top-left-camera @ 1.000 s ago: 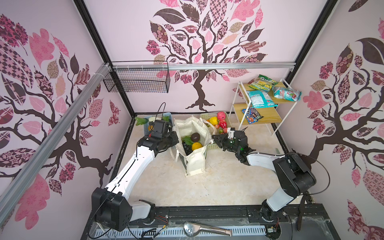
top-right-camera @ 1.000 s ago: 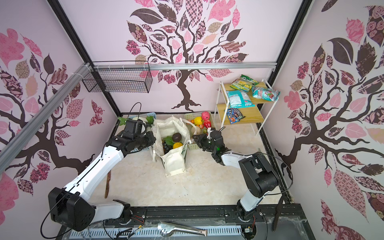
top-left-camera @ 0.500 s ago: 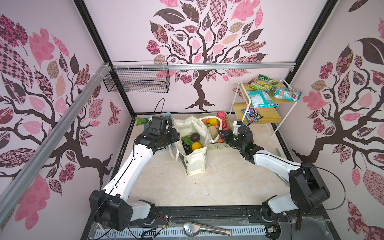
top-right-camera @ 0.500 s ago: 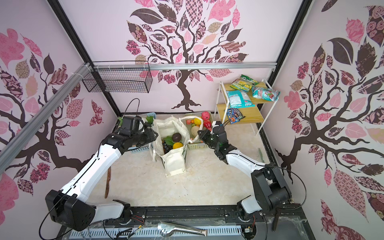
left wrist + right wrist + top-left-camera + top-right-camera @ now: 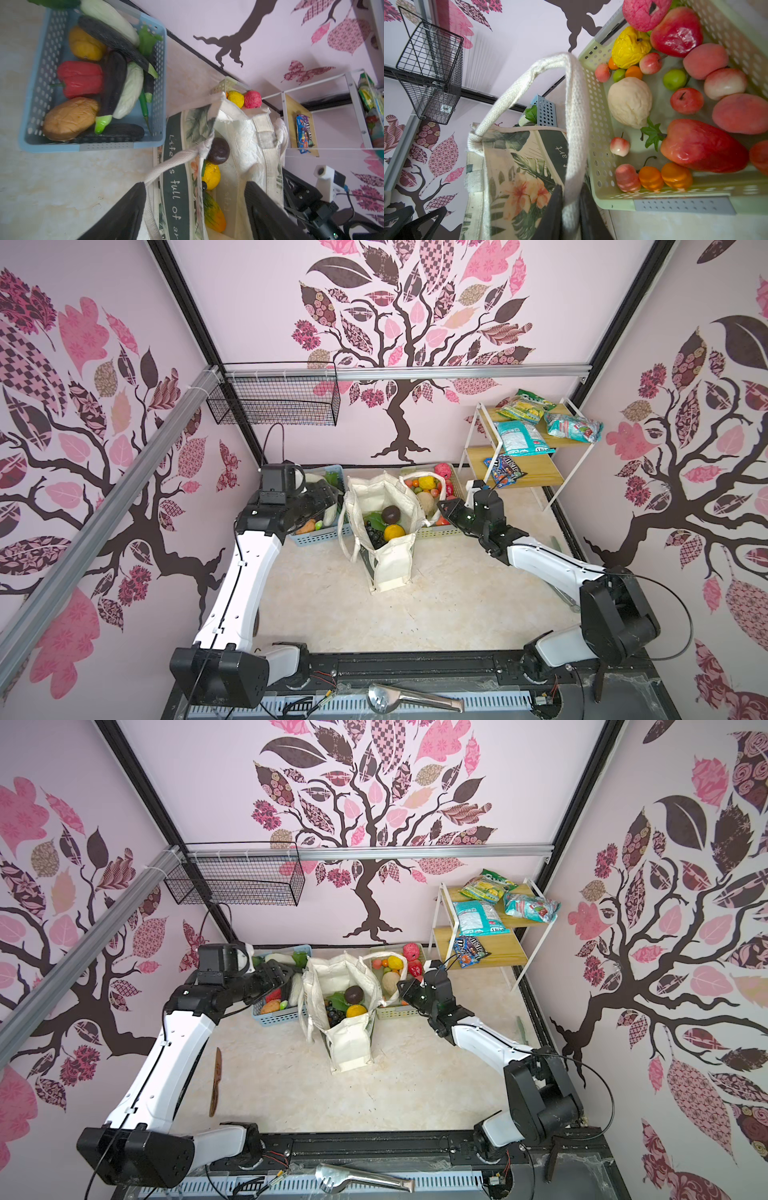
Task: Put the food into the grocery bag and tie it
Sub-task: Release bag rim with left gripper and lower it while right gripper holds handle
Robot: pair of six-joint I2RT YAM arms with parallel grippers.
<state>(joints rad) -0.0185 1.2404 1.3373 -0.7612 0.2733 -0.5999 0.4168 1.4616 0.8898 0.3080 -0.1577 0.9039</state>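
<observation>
One desk (image 5: 457,605) is carrying everything. One grocery bag (image 5: 390,568) is standing upright at its middle, mouth gaping, between two baskets: a blue basket (image 5: 320,536) and a beige basket (image 5: 436,533). Of two grippers, the left gripper (image 5: 194,187) is hanging spread wide over the blue basket, and the right gripper (image 5: 571,189) is pinching one handle (image 5: 575,104). Four pieces of food (image 5: 390,513) are showing inside the bag.

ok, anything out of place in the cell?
A brown knife-shaped piece lies alone on the table beside the left arm; metal tongs rest on the front rail. Nothing looks spilled.
</observation>
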